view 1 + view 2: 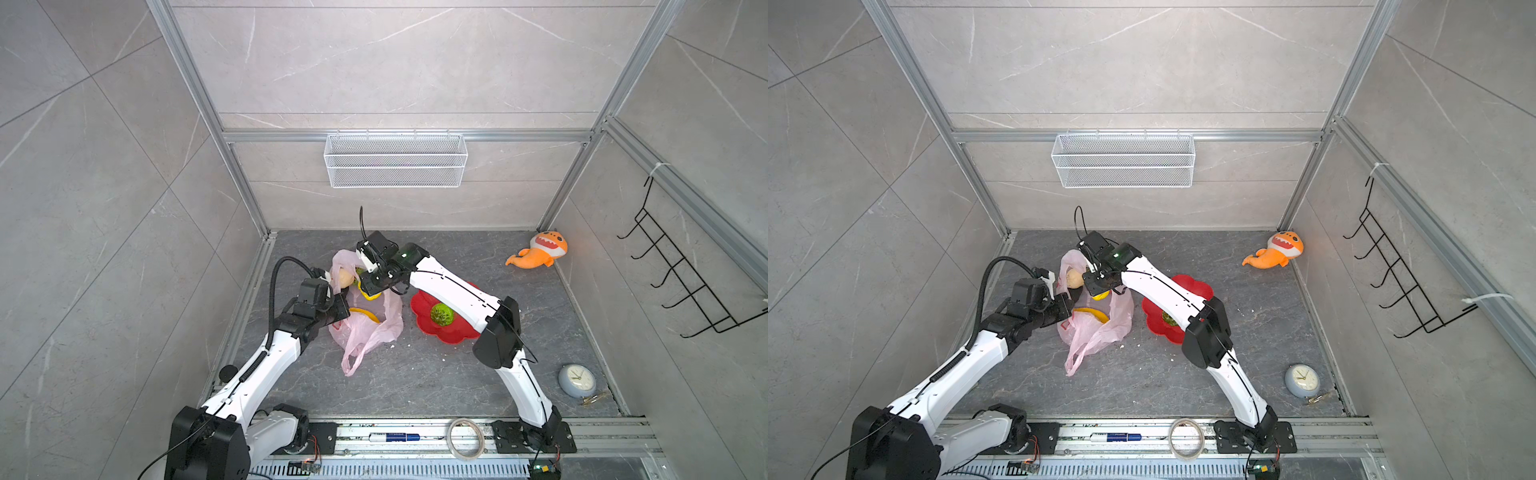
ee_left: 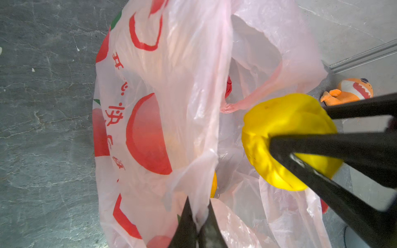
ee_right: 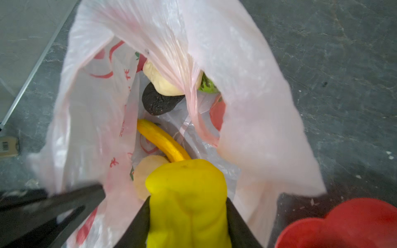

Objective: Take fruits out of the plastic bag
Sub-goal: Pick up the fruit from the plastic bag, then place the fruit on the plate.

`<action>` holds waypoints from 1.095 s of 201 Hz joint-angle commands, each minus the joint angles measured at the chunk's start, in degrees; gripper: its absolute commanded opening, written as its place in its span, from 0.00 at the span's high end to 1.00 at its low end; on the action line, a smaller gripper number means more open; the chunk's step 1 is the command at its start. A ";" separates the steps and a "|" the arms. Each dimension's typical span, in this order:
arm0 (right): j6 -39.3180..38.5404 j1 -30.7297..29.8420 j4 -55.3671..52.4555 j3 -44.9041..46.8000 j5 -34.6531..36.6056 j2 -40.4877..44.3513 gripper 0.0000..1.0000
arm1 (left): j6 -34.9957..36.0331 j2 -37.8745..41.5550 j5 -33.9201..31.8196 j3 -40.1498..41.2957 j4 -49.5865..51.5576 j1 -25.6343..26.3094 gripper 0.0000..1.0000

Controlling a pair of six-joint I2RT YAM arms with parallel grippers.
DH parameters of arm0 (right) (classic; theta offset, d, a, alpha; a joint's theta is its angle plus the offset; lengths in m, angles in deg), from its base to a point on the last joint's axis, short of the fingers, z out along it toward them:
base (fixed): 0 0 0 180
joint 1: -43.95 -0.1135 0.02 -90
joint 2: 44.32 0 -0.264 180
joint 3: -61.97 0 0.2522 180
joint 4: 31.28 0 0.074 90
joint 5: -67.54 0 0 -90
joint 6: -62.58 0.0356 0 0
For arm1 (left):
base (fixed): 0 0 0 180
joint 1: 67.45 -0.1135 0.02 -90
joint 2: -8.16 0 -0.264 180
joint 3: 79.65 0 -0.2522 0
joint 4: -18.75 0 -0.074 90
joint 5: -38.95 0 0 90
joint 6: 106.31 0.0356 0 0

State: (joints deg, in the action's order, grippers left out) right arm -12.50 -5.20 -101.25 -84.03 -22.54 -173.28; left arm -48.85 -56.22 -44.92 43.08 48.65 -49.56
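Note:
The pink plastic bag (image 1: 374,332) (image 1: 1096,334) lies open left of centre. My left gripper (image 2: 198,216) (image 1: 338,301) is shut on a fold of the plastic bag's (image 2: 171,85) rim. My right gripper (image 3: 188,214) (image 1: 368,291) is shut on the small yellow fruit (image 3: 189,204) (image 2: 285,128) (image 1: 371,296) over the bag's mouth. Inside the bag lie a banana (image 3: 163,141) (image 1: 365,314), a dark avocado (image 3: 159,102), a pale lumpy fruit (image 3: 163,81), a bumpy green ball (image 3: 207,85) and a tan round fruit (image 3: 146,174) (image 1: 345,277). Another green ball (image 1: 441,314) sits on the red plate (image 1: 428,328).
An orange plush shark (image 1: 538,249) lies at the back right corner. A small clock (image 1: 577,380) lies at the front right. A wire basket (image 1: 395,160) hangs on the back wall and a black hook rack (image 1: 681,270) on the right wall. My right arm crosses over the plate.

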 commanded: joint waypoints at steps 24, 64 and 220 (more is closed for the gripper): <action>-0.60 -0.42 4.88 9.58 -0.96 12.49 0.81 | 0.81 -1.10 -0.23 -2.85 -2.17 0.23 1.00; -0.42 -0.35 6.87 16.52 1.63 19.09 0.81 | 1.25 -0.67 -0.46 -4.11 -1.23 0.22 1.00; 4.59 14.67 11.95 50.71 8.43 41.83 0.80 | 1.44 -1.76 -1.47 -6.06 -0.06 0.31 1.00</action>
State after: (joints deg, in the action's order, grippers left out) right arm -9.50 7.26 -91.22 -36.96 -15.09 -133.98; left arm -48.83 -57.64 -46.12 39.30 48.79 -49.43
